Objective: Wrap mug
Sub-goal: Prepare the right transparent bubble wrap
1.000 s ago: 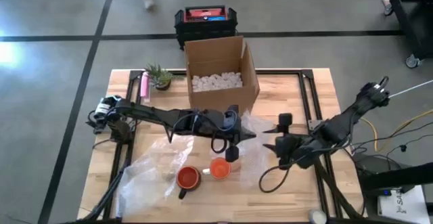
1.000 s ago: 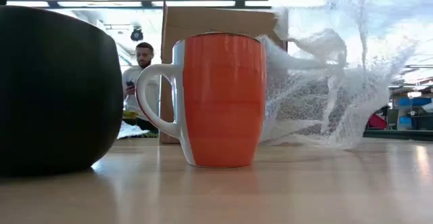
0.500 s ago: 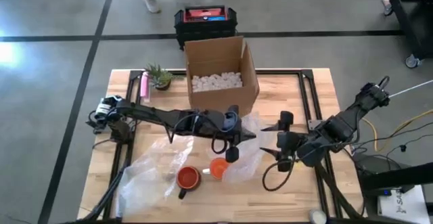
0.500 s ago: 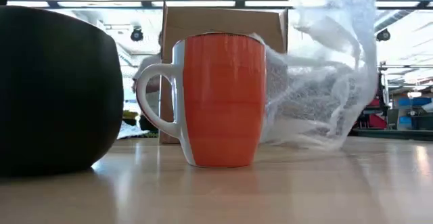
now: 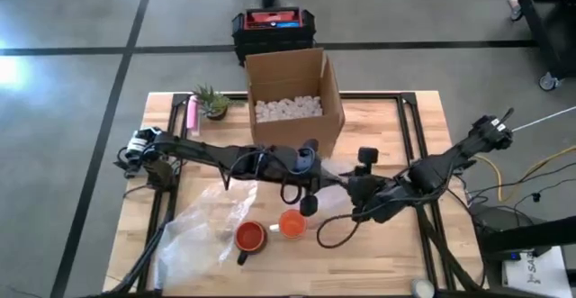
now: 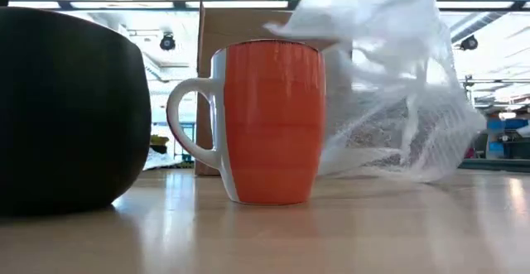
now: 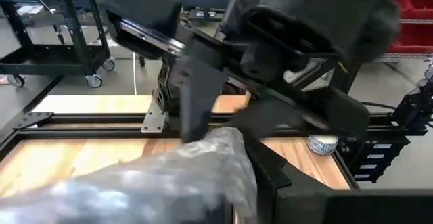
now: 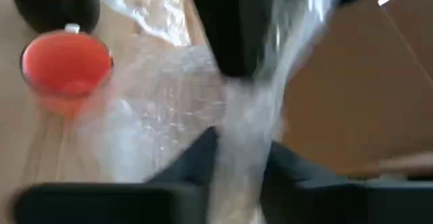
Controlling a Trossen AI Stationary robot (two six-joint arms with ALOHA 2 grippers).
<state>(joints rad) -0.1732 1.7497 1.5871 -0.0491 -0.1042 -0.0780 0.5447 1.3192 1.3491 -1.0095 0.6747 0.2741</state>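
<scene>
An orange mug (image 5: 291,223) stands upright on the table near its front edge, its handle (image 6: 184,129) toward a black mug (image 5: 250,237) beside it. A sheet of bubble wrap (image 6: 389,100) is held up behind the orange mug, bunched between my two grippers. My left gripper (image 5: 309,190) reaches in from the table's left and is shut on the wrap. My right gripper (image 5: 349,188) comes from the right, close beside the left one, and is also shut on the wrap. Neither gripper touches a mug. My left gripper holds a bunched part of the bubble wrap (image 7: 203,163); its own fingers and the wrap hide the place of contact. The wrap is raised off the table there. My right gripper pinches a gathered strip of the wrap (image 8: 245,149) between its two fingers (image 8: 196,160), several layers together. It comes roughly level from the table's right. The wrap hangs slack below the hold, its lower part (image 6: 397,162) on the table.
An open cardboard box (image 5: 292,100) with white filler stands at the far middle, just behind the grippers. A second clear plastic sheet (image 5: 202,230) lies at the near left. A small plant (image 5: 213,102) and a pink object (image 5: 192,113) sit at the far left.
My right gripper has moved toward the table's left, close to the left gripper, and has taken hold of the bubble wrap. The wrap has been gathered up and has risen, its top now leaning over toward the orange mug. Both mugs have stayed put.
</scene>
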